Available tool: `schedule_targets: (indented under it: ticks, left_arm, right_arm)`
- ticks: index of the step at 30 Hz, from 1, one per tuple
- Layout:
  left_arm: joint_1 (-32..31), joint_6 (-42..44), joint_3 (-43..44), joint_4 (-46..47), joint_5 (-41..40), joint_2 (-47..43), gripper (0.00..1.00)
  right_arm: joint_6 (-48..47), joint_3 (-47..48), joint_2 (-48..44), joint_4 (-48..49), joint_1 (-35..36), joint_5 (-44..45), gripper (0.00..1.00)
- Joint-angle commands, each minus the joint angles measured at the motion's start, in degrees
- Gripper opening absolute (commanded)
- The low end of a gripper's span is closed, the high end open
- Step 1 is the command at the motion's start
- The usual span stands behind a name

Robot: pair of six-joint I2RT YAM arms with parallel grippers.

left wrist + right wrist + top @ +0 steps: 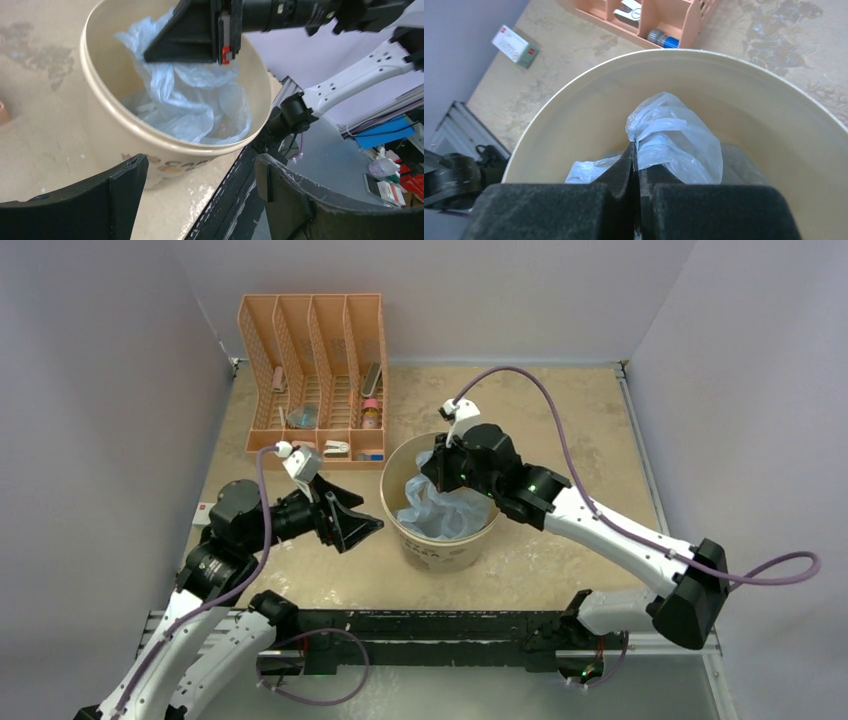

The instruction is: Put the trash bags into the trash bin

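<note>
Right gripper (635,150) pinched shut on thin translucent light-blue plastic bag (674,140), inside round cream bin (774,125). Left gripper (365,528) wide open, empty, beside bin.

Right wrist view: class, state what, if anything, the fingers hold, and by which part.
The right gripper holds the trash bag by a bunched fold of film; the rest lies in the trash bin. The left gripper holds nothing.

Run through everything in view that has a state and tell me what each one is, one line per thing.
trash bag: crumpled, inside the bin, its top pinched by the right gripper.
trash bin: upright, open-topped, holding the bag.
right gripper: shut on the trash bag, above the bin.
left gripper: open, empty, beside the bin.
orange file organizer: upright, small items in its compartments.
</note>
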Motion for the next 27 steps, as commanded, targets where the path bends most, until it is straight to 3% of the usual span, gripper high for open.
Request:
schedule_targets:
  ticks: [1,8,15,27]
  left_arm:
    - [0.17,4.21,6.05,4.37,4.61,3.86,0.81]
    - [0.17,3.67,8.09,16.97,15.04,12.04,0.81]
    - [0.17,1.52,10.65,23.46,23.53,21.7,0.74]
    - [-3.33,-3.37,6.72,34.92,26.42,27.09,0.66]
  right_arm:
    - [4.42,-2.05,-7.92,5.75,0.05,-3.56,0.0]
    - [11.43,-9.02,-15.31,12.8,0.05,-6.5,0.0]
    - [15.37,-14.17,-19.75,19.56,0.05,-12.59,0.01]
    - [21.18,-18.57,-23.52,27.92,0.05,-16.37,0.05]
